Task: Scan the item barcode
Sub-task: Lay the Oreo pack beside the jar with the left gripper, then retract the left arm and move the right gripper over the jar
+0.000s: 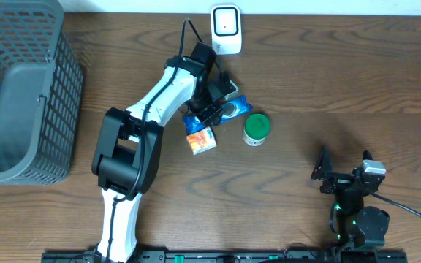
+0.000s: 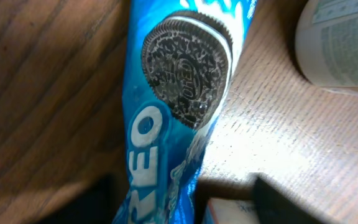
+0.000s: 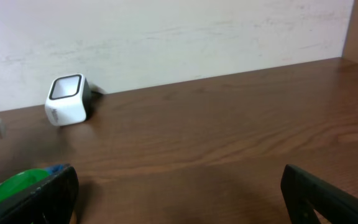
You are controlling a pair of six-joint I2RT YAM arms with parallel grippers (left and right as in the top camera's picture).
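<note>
Near right, the right claw (image 1: pixel 326 175) is spread wide and empty. Mid-table, the left claw (image 2: pixel 182 186) stands parted astride the flat pack (image 2: pixel 166 124), its right finger clear of it. A box (image 1: pixel 201 139) lies just beside the pack's near end, a can (image 1: pixel 256 128) just right. Open table (image 1: pixel 327 80) runs to the far scanner (image 1: pixel 226 29). The wrapper reads "REO".

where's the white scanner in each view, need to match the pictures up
Overhead: the white scanner sits at the top edge, centre, at the table's far side.
Left wrist: not in it; the Oreo pack fills the frame.
Right wrist: upper left, by the wall.
Shared landmark: the green-lidded tub, right of centre overhead, bottom left in the right wrist view.
</note>
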